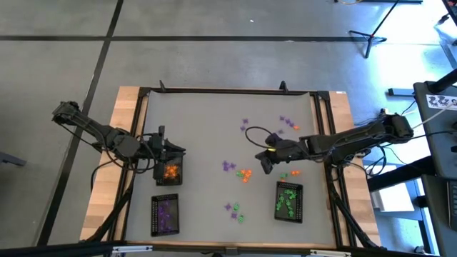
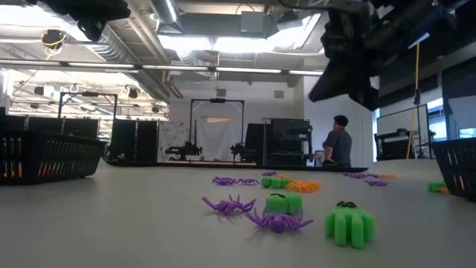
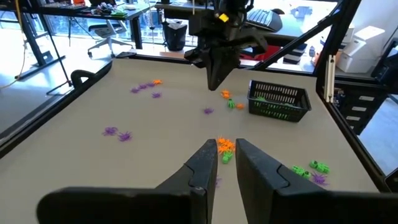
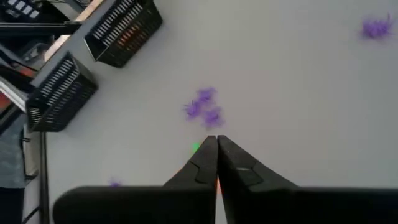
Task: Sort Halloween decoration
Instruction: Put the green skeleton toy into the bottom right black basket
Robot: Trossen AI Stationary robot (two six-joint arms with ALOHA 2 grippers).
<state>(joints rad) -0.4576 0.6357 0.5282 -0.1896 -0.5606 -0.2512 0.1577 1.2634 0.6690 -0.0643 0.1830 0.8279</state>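
Halloween decoration pieces lie scattered on the grey table: an orange cluster (image 1: 245,174), purple ones (image 1: 228,165), and a green and purple group (image 1: 235,210) nearer the front. My right gripper (image 1: 265,168) hangs above the table beside the orange cluster, shut, with nothing between its fingers (image 4: 217,183). My left gripper (image 1: 173,153) waits over the tray of orange pieces (image 1: 170,173), its fingers (image 3: 205,158) a little apart with nothing between them. My right gripper holds nothing between its two fingers; the thin orange strip behind the tips is the cluster on the table. The fingers slant down toward the table from its right side. The orange cluster lies on the table.
A tray of purple pieces (image 1: 165,214) stands at the front left and a tray of green pieces (image 1: 288,200) at the front right. More purple pieces (image 1: 285,121) and an orange one (image 1: 295,127) lie toward the far right. A person (image 2: 338,141) stands in the room beyond.
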